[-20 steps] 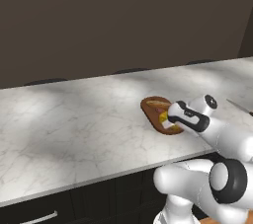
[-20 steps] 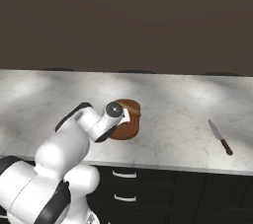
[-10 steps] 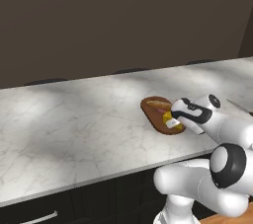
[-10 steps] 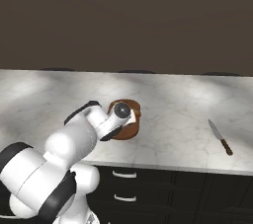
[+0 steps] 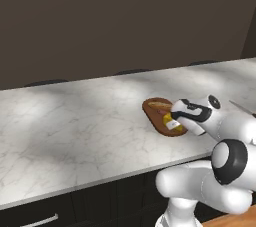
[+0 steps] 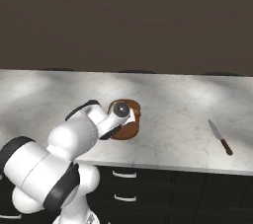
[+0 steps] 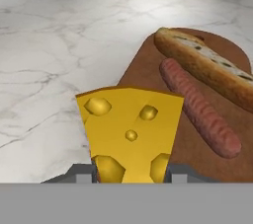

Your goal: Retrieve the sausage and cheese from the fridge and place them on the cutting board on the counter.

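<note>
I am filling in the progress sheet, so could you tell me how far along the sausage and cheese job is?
Done: the sausage lies on the cutting board, beside a bread loaf. In hand: the gripper is shut on the cheese, low at the board's edge. Left: setting the cheese down and letting go.

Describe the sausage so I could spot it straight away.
Look on the marbled counter for the dark oval cutting board. The sausage lies on it between a pale bread roll and the yellow cheese: a ridged, reddish-brown, finger-like cylinder.
</note>
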